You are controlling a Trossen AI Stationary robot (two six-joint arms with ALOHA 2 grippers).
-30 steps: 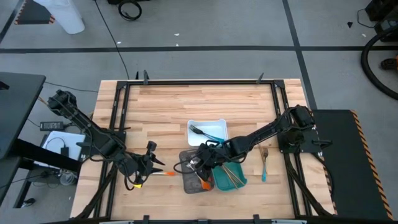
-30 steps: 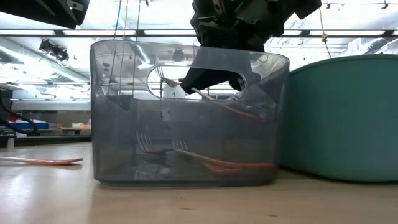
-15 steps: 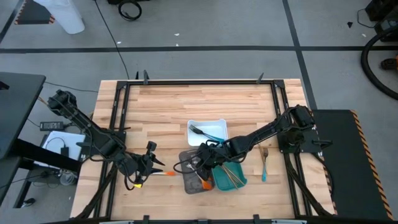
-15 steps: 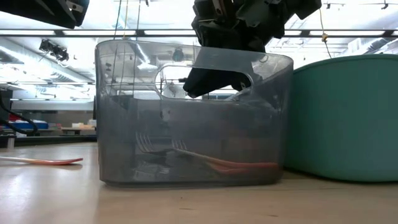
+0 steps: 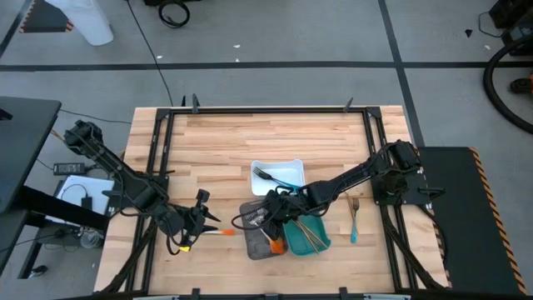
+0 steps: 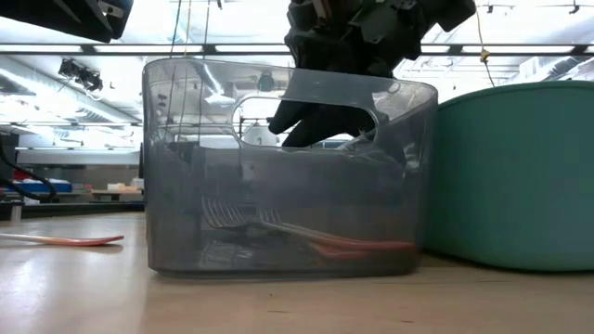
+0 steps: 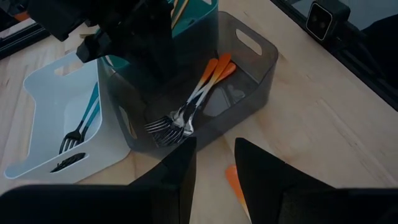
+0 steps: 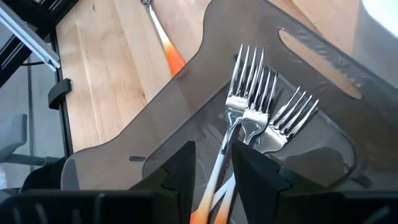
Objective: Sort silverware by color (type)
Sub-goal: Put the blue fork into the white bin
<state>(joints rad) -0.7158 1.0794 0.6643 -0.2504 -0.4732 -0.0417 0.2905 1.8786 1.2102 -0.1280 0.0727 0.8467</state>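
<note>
Right wrist view: my right gripper [image 8: 210, 163] hangs over the grey tray [image 8: 155, 134], jaws spread and empty, because orange-handled forks [image 8: 258, 109] belong together there. Three lie on the tray floor just beneath my fingertips. My left gripper [image 7: 214, 158], also open and empty, waits beside an orange-handled utensil [image 5: 218, 232] on the table.

A white rectangular plastic tray [image 5: 291, 169] sits just beyond a smoky grey translucent tray [image 5: 254, 242] and a teal tray [image 5: 321, 242], on the pale wooden table [image 5: 225, 142].
</note>
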